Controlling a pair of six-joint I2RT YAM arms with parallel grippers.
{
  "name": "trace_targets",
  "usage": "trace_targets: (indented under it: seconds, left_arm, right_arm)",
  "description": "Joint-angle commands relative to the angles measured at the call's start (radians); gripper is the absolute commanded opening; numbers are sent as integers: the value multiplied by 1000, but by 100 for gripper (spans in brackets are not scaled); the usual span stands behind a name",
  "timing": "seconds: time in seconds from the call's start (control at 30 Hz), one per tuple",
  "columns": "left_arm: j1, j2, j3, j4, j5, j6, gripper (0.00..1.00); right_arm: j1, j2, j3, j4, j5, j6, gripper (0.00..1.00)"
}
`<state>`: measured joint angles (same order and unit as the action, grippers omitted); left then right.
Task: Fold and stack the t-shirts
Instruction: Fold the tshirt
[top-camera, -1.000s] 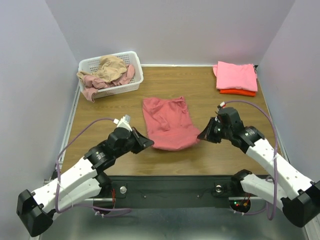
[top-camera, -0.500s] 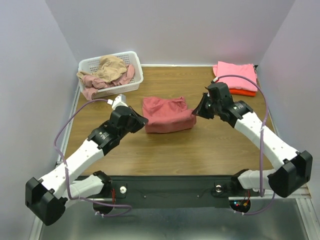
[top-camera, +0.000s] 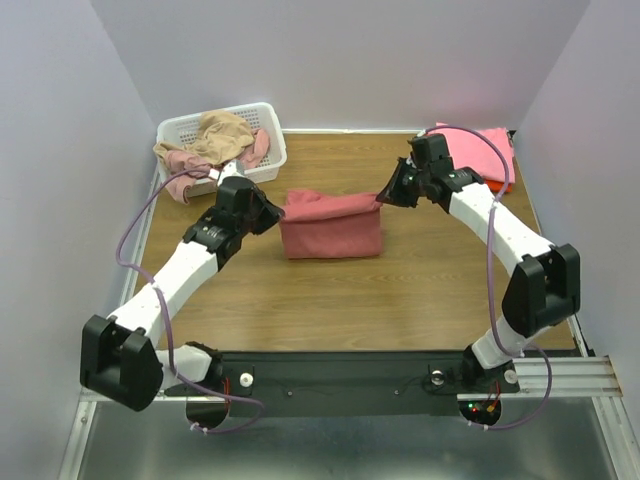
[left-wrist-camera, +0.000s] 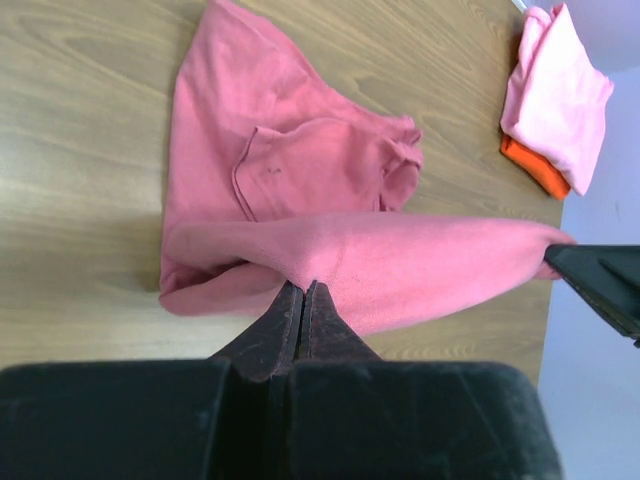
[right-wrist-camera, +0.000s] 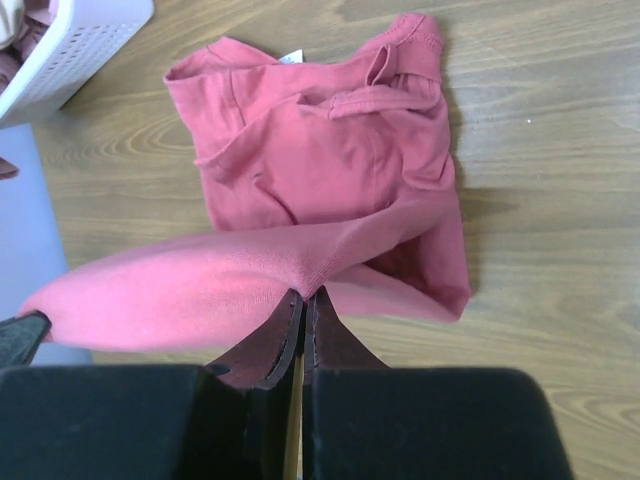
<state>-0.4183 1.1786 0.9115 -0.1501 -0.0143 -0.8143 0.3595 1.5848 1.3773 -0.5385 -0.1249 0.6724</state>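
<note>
Stretching a dusty red t-shirt between them over the middle of the wood-grain tabletop, the left fingers and the right fingers are each clenched tight on the soft cotton, one at either end of a fold held clear of the wood. That fold runs from one pair of black fingers to the other as a smooth, rounded, taut roll of cloth. Beneath it the rest of the shirt lies flat in a rough rectangle, lightly rumpled, a short sleeve with a stitched hem creased on top. At the far left corner stands a white plastic lattice basket, holding a crumpled tan shirt and a pale rose shirt that spills over its rim. At the far right corner a neatly squared bright pink t-shirt rests on a folded orange-red t-shirt, only a thin edge of the lower one showing.
</note>
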Motion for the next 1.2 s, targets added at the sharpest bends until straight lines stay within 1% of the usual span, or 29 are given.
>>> trace_targets:
  seconds: [0.0,0.17,0.33,0.5,0.63,0.77,0.8,0.83,0.87,0.9,0.93,0.97,1.0,1.03,1.07,1.1,1.13,1.17]
  left_arm:
    - [50,62,84,70,42,72,0]
    - [79,170,142,78,62,104,0]
    - [99,246,185,96,53,115,0]
    - [113,387,260,104,59,133,0]
    - [116,496,334,101,36,126,0]
    - [119,564,380,98,22,130,0]
    - [119,588,404,95,22,133,0]
    - [119,602,421,69,22,135,1]
    - [119,615,440,48,-11,135,1]
    - [119,624,473,32,-9,141,17]
    - [119,628,483,26,-1,145,21]
    - [119,627,486,30,8,145,25]
    - [119,621,486,37,49,155,32]
    - [118,612,486,43,59,155,36]
    - [118,607,486,44,82,161,43]
    - [116,604,484,43,94,170,77]
    - [113,592,481,43,103,175,98]
    - [112,584,477,43,106,178,98]
  right_arm:
    - [-36,47,69,66,-45,-17,0]
    - [-57,93,115,75,-44,-28,0]
    - [-97,196,154,90,-67,-43,0]
    - [-106,297,203,123,-94,-69,0]
    - [-116,382,290,144,-108,-83,0]
    - [-129,475,362,146,-98,-79,0]
    - [-134,512,377,147,-102,-82,1]
    - [-137,529,403,146,-123,-85,7]
    - [-137,540,404,146,-124,-86,14]
    - [-139,556,417,146,-154,-89,33]
    - [-139,558,422,146,-166,-92,43]
    - [-139,558,424,147,-173,-97,51]
    - [-140,557,430,146,-167,-99,60]
    - [-139,551,430,144,-153,-99,63]
    - [-139,546,431,144,-134,-100,73]
    - [-139,541,424,144,-130,-108,78]
    - [-140,529,416,144,-127,-111,82]
    - [-139,524,408,144,-130,-117,86]
